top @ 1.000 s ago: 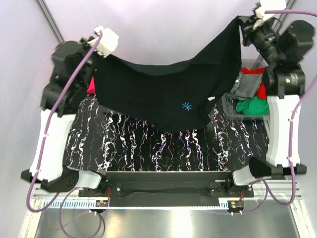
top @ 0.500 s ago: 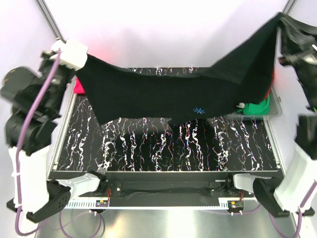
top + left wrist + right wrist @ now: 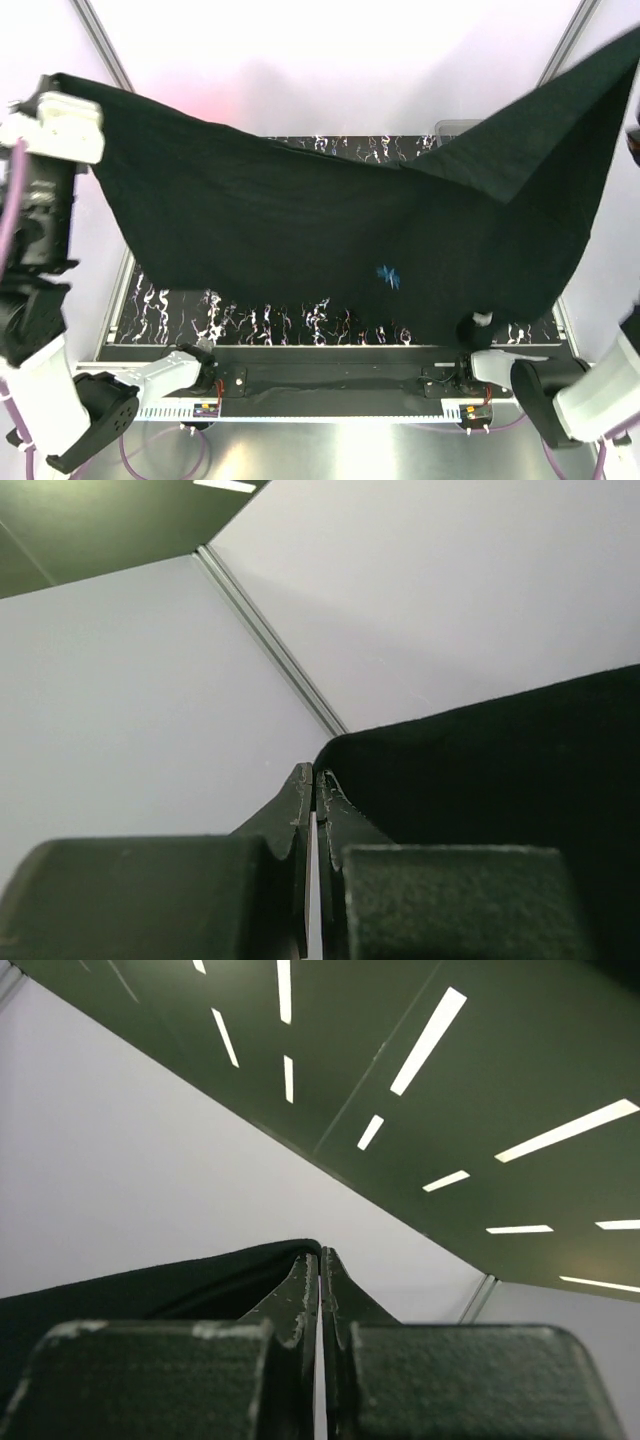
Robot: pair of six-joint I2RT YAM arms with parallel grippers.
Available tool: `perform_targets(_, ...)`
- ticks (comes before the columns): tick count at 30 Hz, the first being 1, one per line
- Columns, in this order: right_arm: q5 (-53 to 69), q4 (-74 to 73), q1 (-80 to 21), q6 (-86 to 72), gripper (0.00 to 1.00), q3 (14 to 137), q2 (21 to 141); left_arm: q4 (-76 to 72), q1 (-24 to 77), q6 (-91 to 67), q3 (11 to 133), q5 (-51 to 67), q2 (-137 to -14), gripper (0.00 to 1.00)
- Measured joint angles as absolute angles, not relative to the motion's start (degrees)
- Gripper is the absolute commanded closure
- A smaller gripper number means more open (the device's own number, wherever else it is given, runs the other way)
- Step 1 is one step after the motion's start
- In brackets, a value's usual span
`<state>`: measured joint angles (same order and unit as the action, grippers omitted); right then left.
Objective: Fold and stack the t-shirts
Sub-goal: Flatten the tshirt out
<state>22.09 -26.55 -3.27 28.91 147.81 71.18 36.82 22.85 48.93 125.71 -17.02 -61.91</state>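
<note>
**Entry: black t-shirt (image 3: 330,230), spread in the air**

**Step in hand (judged):** The garment is being opened out before its first fold. No fold is made yet, and nothing is seen stacked.

**Next move (judged):** The cloth needs to be lowered flat onto the table (image 3: 250,322). Both corners should be kept taut and level so that the doubled-over part falls open.

**Left of frame:**
- The left arm (image 3: 35,230) is reared upright at the left edge of the top view, with its wrist at the upper left.
- The left gripper (image 3: 315,775) is seen from its wrist view with the jaws pressed together. Black cloth is pinched at the tips and runs off to the right.

**Centre:**
- The t-shirt is hung like a hammock from upper left to upper right.
- Its lower edge sags to the lower centre and covers most of the marbled table.
- A light-blue mark (image 3: 388,277) is shown right of centre.
- A flap is folded over toward the upper right, above the mark.
- Any other tees are hidden behind the cloth.

**Right of frame:**
- The right arm (image 3: 585,400) shows only its lower part at the lower right; its wrist lies beyond the upper right corner.
- The right gripper (image 3: 320,1255) is pointed toward the ceiling lights, jaws shut tight. The shirt's edge is drawn up to the tips from the left and is judged to be gripped there.
</note>
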Motion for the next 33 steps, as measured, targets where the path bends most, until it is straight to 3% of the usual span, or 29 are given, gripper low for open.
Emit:
perform_targets(12, 22.09, -22.02, -3.27, 30.33, 1.0, 134.21, 89.8, 36.03, 22.5, 47.24, 110.41, -21.26, -72.75, 1.0)
perform_targets(22, 24.21, -22.04, -3.27, 31.99, 1.0, 118.52, 107.26, 33.34, 17.12, 42.5, 87.81, -17.67, -85.69, 1.0)
perform_targets(27, 24.4, -18.22, -3.27, 34.41, 1.0, 116.55, 116.53, 28.45, 12.4, 43.42, 88.68, -16.49, -100.97, 1.0)
perform_targets(33, 21.19, -16.67, -3.36, 34.5, 1.0, 123.92, 133.27, 25.63, 11.25, 45.6, 98.02, -16.47, -116.53, 1.0)
